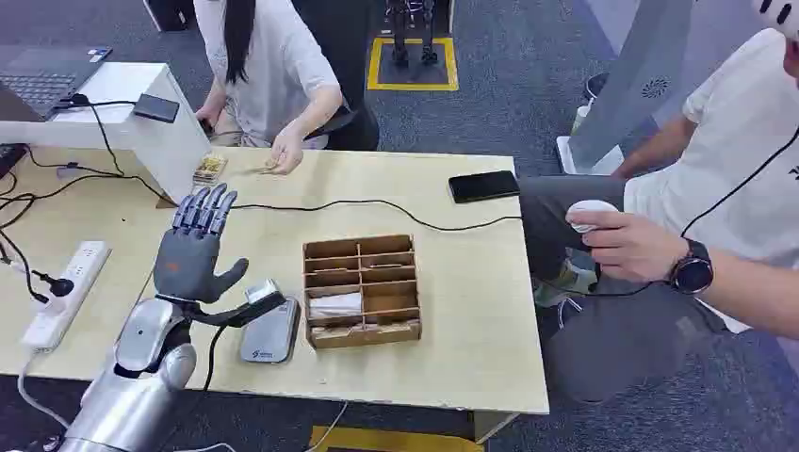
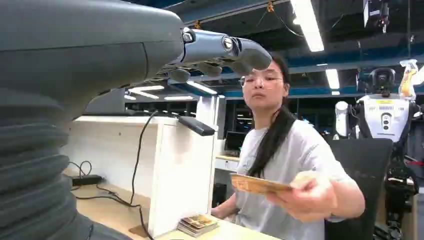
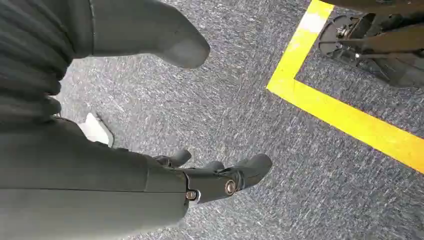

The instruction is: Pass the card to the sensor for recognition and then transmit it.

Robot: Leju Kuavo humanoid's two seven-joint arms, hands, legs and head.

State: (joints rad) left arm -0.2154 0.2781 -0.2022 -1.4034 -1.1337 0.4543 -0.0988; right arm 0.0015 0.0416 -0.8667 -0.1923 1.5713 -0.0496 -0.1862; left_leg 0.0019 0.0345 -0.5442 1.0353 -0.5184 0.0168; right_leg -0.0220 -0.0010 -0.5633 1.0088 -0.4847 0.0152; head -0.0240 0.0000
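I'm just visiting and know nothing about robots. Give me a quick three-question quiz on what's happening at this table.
1. True or false: the left hand already holds a card.
2. Who holds the card? A) the person across the table B) the left hand C) nobody, it lies in the wooden organizer
3. Fill in: the grey sensor lies on the table between the left hand and the ____.

Key
1. False. It is raised above the table, fingers apart, holding nothing.
2. A. The person's hand holds it out toward the robot.
3. Wooden organizer.
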